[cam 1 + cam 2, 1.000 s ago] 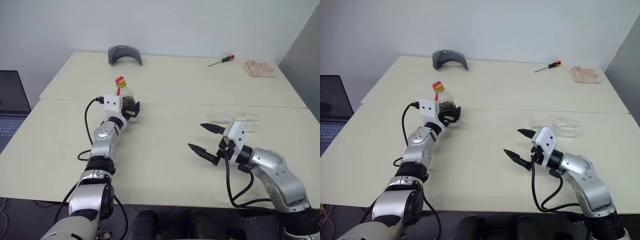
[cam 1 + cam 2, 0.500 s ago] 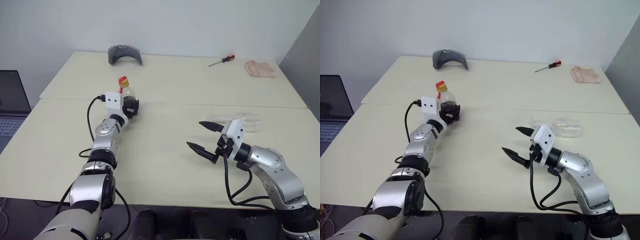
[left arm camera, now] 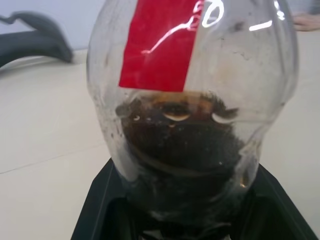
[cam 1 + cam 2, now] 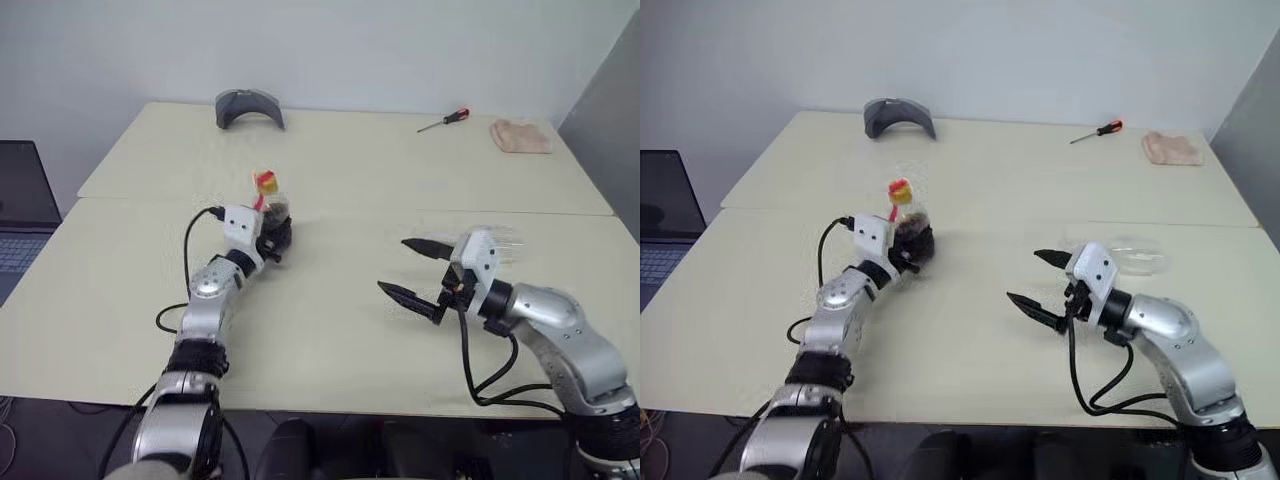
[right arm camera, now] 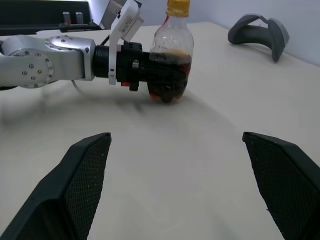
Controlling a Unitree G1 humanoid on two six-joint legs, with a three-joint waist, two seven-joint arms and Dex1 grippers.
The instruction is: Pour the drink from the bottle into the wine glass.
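Right wrist view: my left gripper [image 5: 167, 82] is clamped on the bottle [image 5: 171, 57], cap on. Right gripper [image 4: 418, 270] gapes empty; the wine glass [image 4: 500, 240] lies at its two o'clock, nothing poured.

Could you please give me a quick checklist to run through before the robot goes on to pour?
1. Left gripper closed on the bottle: ok.
2. Bottle upright: ok, leaning slightly.
3. Cap removed: not ok, it is on the neck.
4. Right gripper open and holding nothing: ok.
5. Wine glass standing upright: not ok, it is on its side.
6. Drink in the bottle: ok, it fills the lower body.
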